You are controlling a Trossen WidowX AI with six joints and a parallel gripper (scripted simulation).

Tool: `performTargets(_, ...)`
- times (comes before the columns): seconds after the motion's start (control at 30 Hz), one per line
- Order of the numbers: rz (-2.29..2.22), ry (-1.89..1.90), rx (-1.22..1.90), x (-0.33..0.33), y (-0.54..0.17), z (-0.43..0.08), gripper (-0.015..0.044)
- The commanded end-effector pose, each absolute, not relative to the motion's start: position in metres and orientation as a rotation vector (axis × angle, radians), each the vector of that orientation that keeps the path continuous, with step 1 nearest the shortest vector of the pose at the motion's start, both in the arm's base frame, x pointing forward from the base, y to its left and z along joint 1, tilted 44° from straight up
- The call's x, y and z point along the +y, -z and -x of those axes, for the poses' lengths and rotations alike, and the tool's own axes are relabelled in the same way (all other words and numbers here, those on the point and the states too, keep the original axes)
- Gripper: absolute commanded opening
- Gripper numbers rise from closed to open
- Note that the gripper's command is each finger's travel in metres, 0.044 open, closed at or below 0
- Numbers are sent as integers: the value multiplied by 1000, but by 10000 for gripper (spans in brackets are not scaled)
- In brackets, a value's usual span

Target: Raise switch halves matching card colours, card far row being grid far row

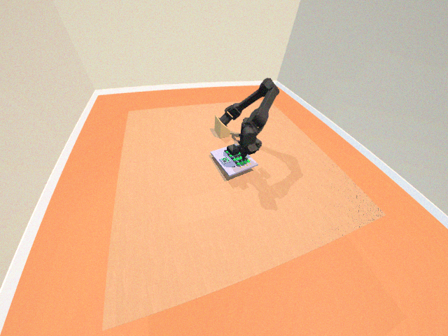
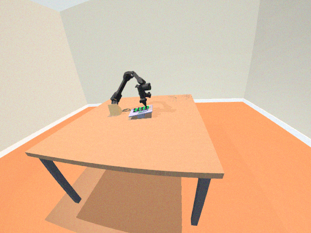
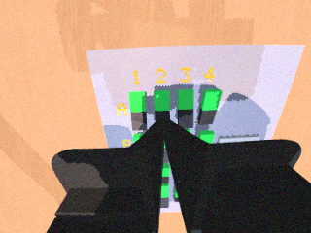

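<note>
The pale panel (image 1: 217, 153) (image 2: 133, 114) (image 3: 109, 65) bears the grid of green and dark grey switches. My gripper (image 1: 244, 155) (image 2: 146, 107) (image 3: 162, 123) is shut and empty, with its tips at the dark near half of switch A2 (image 3: 162, 101). Contact cannot be made out. Beside it in row A are A1 (image 3: 138, 102), A3 (image 3: 186, 99) and A4 (image 3: 211, 100). A2 and A3 look darker green than A1 and A4. The fingers hide much of the lower rows. The small card (image 1: 225, 159) (image 2: 140, 111) shows beside the grid; in the wrist view it is mostly hidden.
A tan upright board (image 1: 221, 128) (image 2: 114, 110) stands by the arm's base. The panel rests on the wooden table (image 1: 173, 217) (image 2: 125, 145). The arm's shadow falls across the table and part of the panel.
</note>
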State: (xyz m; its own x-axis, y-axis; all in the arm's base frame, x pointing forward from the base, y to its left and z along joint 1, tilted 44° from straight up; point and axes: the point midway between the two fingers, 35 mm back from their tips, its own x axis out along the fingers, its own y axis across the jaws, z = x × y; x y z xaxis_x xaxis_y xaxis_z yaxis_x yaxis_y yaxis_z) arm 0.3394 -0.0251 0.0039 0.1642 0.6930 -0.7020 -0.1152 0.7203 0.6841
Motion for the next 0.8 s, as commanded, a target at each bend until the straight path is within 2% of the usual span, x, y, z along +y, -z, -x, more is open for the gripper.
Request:
performTargets(0.0,-555,-619,1287,-24,-3,-339,0)
performTargets(0.77,-555,-619,1287,-23,-2,-340,0)
